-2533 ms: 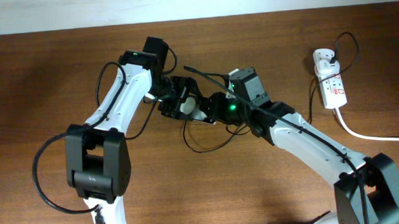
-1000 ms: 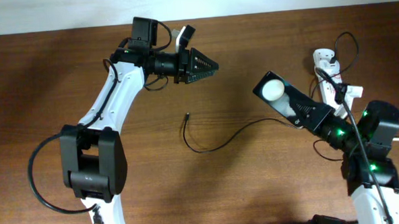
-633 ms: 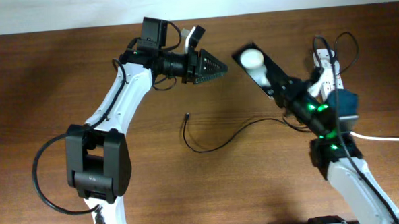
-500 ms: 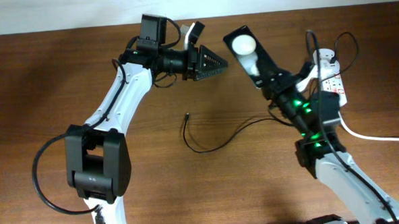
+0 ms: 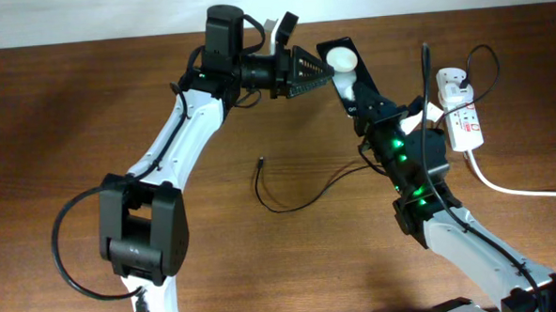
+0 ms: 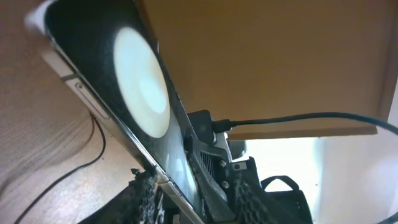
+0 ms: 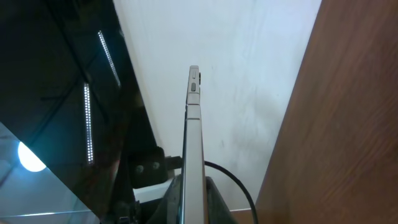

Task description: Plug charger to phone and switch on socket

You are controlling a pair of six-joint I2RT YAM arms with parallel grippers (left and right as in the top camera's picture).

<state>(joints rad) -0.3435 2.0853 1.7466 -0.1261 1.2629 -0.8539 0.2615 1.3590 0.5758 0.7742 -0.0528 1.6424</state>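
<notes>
The phone (image 5: 343, 63) is black with a white circle. It is held up in the air, tilted, by my right gripper (image 5: 362, 105), which is shut on its lower end. The right wrist view shows the phone edge-on (image 7: 194, 124) between the right gripper's fingers (image 7: 193, 183). My left gripper (image 5: 328, 74) reaches in from the left, open. The phone (image 6: 143, 93) passes between the left gripper's fingers (image 6: 196, 186). The charger cable (image 5: 290, 208) lies loose on the table with its plug tip (image 5: 261, 161) free. It runs to the white adapter (image 5: 451, 77) on the socket strip (image 5: 466, 124).
The strip's thick white cord (image 5: 519, 189) runs off the right edge. Both arms meet above the back middle of the brown table (image 5: 70, 137). The thin cable also shows on the table in the left wrist view (image 6: 78, 168).
My right arm swung the phone from the right side up and left to the back middle. My left gripper moved right to meet it, and the phone now sits between its fingers.
</notes>
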